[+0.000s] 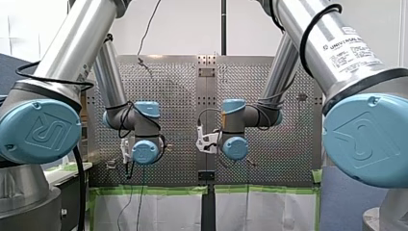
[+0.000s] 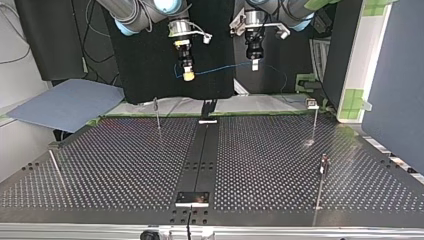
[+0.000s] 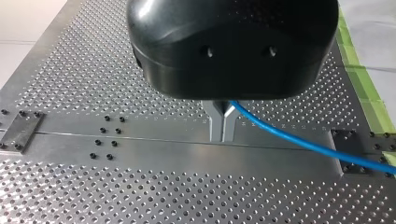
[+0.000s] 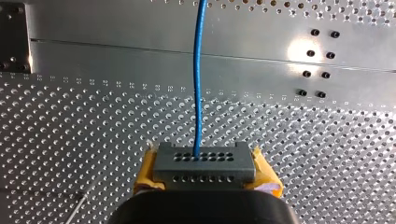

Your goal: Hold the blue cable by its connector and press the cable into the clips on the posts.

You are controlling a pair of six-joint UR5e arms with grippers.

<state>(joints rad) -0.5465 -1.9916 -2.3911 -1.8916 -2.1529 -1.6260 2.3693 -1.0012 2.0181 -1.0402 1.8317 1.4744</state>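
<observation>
- Top view: both arms come down at the far edge of the perforated metal table, wrists level and side by side, grippers pointing straight down.
- My right gripper, with yellow pads, is clamped on the grey connector block of the thin blue cable.
- My left gripper has its metal fingers pinched narrow on that cable.
- The cable spans the air between the grippers, well apart from the thin upright posts.

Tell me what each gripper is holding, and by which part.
The right gripper holds the blue cable by its grey connector, between yellow pads. The left gripper pinches the cable itself, farther along, jaws shut.
</observation>
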